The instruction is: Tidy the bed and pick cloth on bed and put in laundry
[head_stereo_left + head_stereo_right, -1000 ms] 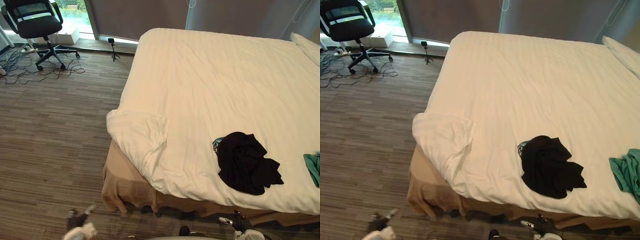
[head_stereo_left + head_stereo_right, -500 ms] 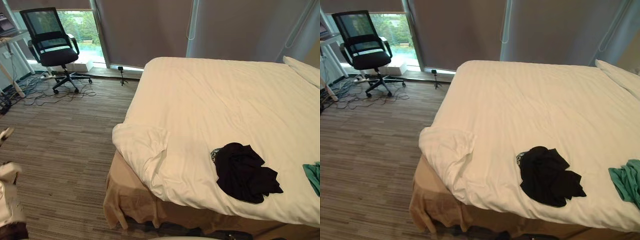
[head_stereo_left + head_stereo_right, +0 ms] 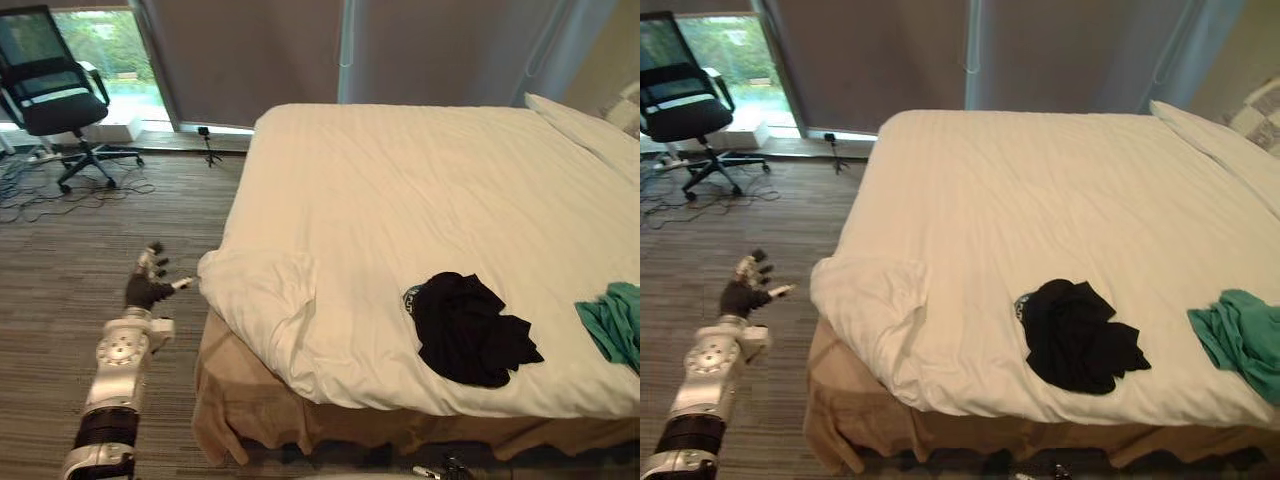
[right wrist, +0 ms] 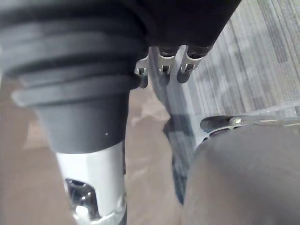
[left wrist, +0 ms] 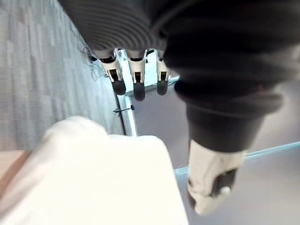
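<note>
Two cloths, black cloth point(image 3: 470, 330) and green cloth point(image 3: 612, 330), lie on the bed point(image 3: 400, 180) at 4 o'clock. The wide, empty left hand point(image 3: 148, 288) sits beside the folded blanket corner point(image 3: 265, 285) at 8 o'clock; the right hand point(image 4: 91, 178) is loose and empty. Tidying comes first, I think: pinch the corner, pull flat.

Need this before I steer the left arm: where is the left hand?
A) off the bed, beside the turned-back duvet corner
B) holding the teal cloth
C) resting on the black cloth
A: the left hand hangs open beside the turned-back duvet corner, well apart from the black cloth on the bed.
</note>
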Robot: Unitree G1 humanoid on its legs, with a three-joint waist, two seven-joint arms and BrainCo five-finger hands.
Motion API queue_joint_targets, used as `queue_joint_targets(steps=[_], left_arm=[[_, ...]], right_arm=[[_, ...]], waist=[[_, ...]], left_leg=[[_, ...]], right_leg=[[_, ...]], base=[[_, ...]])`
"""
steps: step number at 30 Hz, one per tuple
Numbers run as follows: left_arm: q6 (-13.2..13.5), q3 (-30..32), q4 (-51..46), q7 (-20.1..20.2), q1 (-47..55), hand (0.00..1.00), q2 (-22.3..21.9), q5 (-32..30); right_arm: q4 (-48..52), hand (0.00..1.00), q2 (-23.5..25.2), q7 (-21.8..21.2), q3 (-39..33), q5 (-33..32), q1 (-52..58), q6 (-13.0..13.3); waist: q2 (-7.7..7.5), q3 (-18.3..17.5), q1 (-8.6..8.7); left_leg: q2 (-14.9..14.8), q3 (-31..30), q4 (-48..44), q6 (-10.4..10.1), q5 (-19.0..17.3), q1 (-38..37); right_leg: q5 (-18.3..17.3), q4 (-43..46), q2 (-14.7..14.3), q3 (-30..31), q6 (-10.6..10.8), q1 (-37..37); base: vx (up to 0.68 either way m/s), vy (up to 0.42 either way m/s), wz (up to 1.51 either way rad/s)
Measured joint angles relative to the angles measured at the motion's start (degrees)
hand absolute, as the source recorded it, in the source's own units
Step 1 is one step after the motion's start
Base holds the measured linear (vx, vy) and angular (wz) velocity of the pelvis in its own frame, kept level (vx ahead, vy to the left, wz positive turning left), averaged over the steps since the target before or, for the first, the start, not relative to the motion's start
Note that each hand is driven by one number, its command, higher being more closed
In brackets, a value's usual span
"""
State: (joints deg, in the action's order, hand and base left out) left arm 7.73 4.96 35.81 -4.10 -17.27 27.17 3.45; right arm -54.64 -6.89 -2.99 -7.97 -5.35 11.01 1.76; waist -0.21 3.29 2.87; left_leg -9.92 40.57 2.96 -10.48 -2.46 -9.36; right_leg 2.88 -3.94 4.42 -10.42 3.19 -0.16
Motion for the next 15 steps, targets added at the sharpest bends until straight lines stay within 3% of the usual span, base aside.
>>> queue_joint_targets(steps=[2, 6, 11, 12, 15], left_arm=[[-1.0, -2.0, 2.2, -1.4, -5.0, 0.0, 0.8, -0.7], [-1.1, -4.1, 2.7, -2.4, -9.9, 0.0, 1.3, -1.2], [-0.8, -7.9, 3.3, -3.6, -18.0, 0.0, 2.0, -4.7], [-0.7, -9.2, 3.3, -4.3, -19.3, 1.0, 2.7, -5.9], [-0.6, -13.2, 3.3, -4.8, -22.7, 1.0, 3.9, -8.2]], right_arm=[[0.1, 0.0, -0.4, 0.3, 0.1, -1.9, -2.2, 0.5], [1.8, 0.0, -1.8, 0.7, 1.9, -2.6, -4.3, 1.1], [7.2, 0.0, -2.5, 1.2, 3.6, -4.6, -7.2, 2.5], [8.0, 0.0, -2.6, 1.3, 4.3, -4.7, -7.5, 2.5], [9.0, 0.0, -2.7, 1.4, 6.1, -4.8, -7.8, 2.6]], waist=[[0.32, 4.3, 0.3], [0.88, 8.9, 0.9], [-0.41, 14.8, 1.42], [-0.64, 15.8, 1.39], [-0.74, 16.4, 1.38]], left_leg=[[-0.5, 0.0, -1.4, 0.0, 0.0, 2.0], [-0.8, 0.6, -2.6, 0.3, 0.0, 4.6], [-1.8, 2.2, -5.1, 0.9, 0.2, 9.5], [-1.9, 2.8, -5.3, 1.0, 0.2, 9.8], [-2.0, 3.0, -5.9, 1.2, 0.3, 11.5]], right_leg=[[0.5, 1.2, 0.0, 0.5, -0.6, -2.3], [1.1, 1.7, -0.2, 2.5, -1.1, -5.3], [3.5, 1.6, -0.7, 5.2, -1.6, -10.5], [3.9, 1.5, -0.8, 5.9, -1.4, -11.0], [5.0, 1.0, -0.8, 6.6, -1.1, -12.4]], base=[[-0.19, -0.063, -0.11], [-0.12, -0.057, -0.17], [-0.14, -0.075, -0.2], [-0.12, -0.061, -0.16], [-0.08, -0.04, -0.04]])
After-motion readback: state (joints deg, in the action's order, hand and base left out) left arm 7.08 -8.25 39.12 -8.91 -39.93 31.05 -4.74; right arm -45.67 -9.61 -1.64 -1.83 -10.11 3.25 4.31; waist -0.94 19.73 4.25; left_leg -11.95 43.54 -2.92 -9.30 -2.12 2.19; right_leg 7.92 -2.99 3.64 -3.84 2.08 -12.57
